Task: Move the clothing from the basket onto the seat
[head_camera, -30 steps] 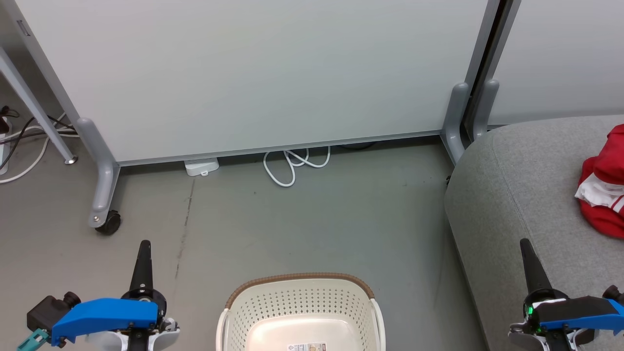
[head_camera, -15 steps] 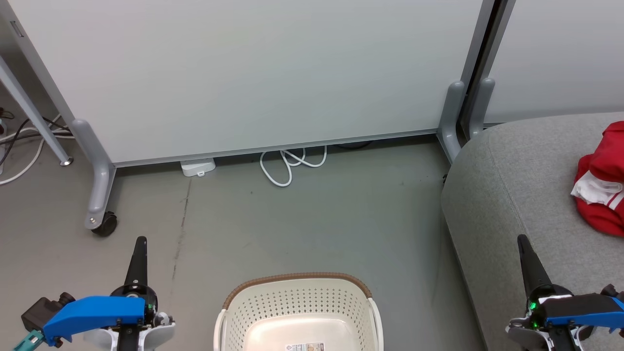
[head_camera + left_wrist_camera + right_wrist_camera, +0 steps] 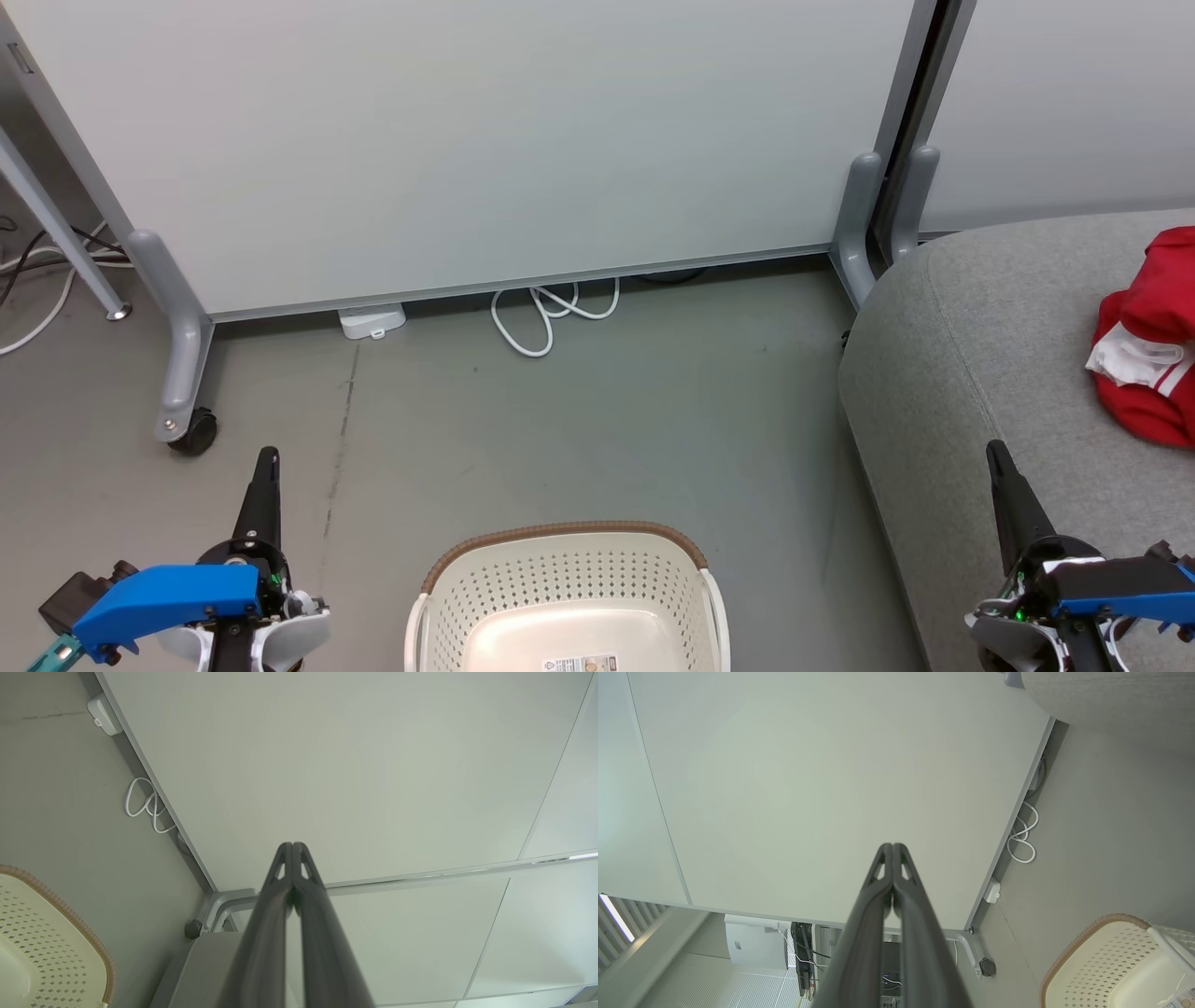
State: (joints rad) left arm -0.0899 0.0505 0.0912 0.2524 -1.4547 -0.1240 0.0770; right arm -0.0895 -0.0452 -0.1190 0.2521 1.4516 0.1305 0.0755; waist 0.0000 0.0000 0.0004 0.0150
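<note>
Looking down from the head, where is the clothing (image 3: 1146, 392)? asks One.

It lies in a red heap on the seat (image 3: 980, 355), far out at 3 o'clock, says Two. A white part and a bit of red-and-white stripe show in the heap. The edge of the view cuts it off.

And the basket (image 3: 560, 583)? asks One.

It stands on the floor (image 3: 607, 420) at 6 o'clock, well apart from the clothing, says Two. Its pale bottom shows, with a small label (image 3: 581, 665) on it. The grey seat is toward 3 o'clock from the basket.

What about the left tool (image 3: 268, 455)? asks One.

It is at 8 o'clock, over the floor, and it points to 12 o'clock, says Two. It is narrow. In the left wrist view its two fingers (image 3: 266, 942) press together at the tips.

And the right tool (image 3: 992, 450)? asks One.

It is at 4 o'clock and shows in front of the seat, near the seat's edge, says Two. It points to 12 o'clock too. It is just as narrow. In the right wrist view its fingers (image 3: 868, 942) meet at the tips.

What is at 12 o'clock from the basket? asks One.

A big white panel (image 3: 467, 140) stands there, says Two. A white cable (image 3: 551, 308) lies in loops on the floor at its foot, and a small white box (image 3: 372, 320) lies beside the cable. A black wheel (image 3: 191, 434) is under the panel's leg at 9 o'clock.
</note>
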